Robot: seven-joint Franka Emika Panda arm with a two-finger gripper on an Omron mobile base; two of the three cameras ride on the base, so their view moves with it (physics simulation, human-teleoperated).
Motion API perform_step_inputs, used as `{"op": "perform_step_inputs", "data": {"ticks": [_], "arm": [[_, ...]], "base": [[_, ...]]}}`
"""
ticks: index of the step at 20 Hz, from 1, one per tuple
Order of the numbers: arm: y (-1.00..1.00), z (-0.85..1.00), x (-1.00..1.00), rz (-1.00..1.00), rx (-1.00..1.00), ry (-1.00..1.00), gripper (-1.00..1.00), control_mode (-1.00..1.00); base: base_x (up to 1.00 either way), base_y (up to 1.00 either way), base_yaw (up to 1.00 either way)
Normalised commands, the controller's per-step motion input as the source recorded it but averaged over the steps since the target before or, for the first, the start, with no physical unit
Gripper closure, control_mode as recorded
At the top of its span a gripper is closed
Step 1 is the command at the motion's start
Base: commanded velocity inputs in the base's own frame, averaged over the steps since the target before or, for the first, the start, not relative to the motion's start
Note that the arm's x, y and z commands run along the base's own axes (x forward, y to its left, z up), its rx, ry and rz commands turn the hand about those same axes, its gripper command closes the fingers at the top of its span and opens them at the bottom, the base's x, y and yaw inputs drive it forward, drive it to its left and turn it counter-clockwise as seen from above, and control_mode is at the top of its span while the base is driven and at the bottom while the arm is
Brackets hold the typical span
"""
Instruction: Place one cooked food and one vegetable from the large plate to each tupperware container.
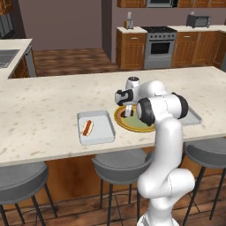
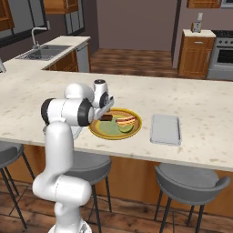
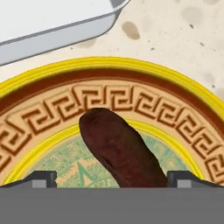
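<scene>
Hand view: the gripper (image 3: 112,181) hangs low over the large plate (image 3: 131,74), fingers spread wide on either side of a dark brown sausage-like piece (image 3: 120,151) without touching it. Beyond the plate's rim, ahead of the gripper, lies a corner of one pale tupperware container (image 3: 52,26). In the left base view, that container (image 1: 95,127) holds a hot dog (image 1: 87,127). The other container (image 2: 165,129) sits across the plate.

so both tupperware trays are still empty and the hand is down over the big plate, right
Not quite: one tupperware tray already holds a hot dog, as the left base view shows. The other tray is empty, and the hand is down over the large plate.
</scene>
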Motion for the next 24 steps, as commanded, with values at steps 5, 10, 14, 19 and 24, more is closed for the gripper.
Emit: {"op": "perform_step_inputs", "data": {"ticks": [5, 10, 14, 19, 24], "arm": [[0.0, -0.11, 0.12, 0.15, 0.0, 0.0, -1.0, -1.0], [0.0, -0.24, 0.0, 0.09, 0.0, 0.05, -1.0, -1.0], [0.0, -0.2, 0.0, 0.06, 0.0, 0.12, -1.0, -1.0], [0.0, -0.01, 0.0, 0.07, 0.0, 0.03, 1.0, -1.0], [0.07, 0.0, -0.01, 0.0, 0.0, 0.0, 1.0, -1.0]], "base": [[0.0, 0.0, 0.0], [0.0, 0.0, 0.0], [0.0, 0.0, 0.0], [0.0, 0.0, 0.0], [0.0, 0.0, 0.0]]}}
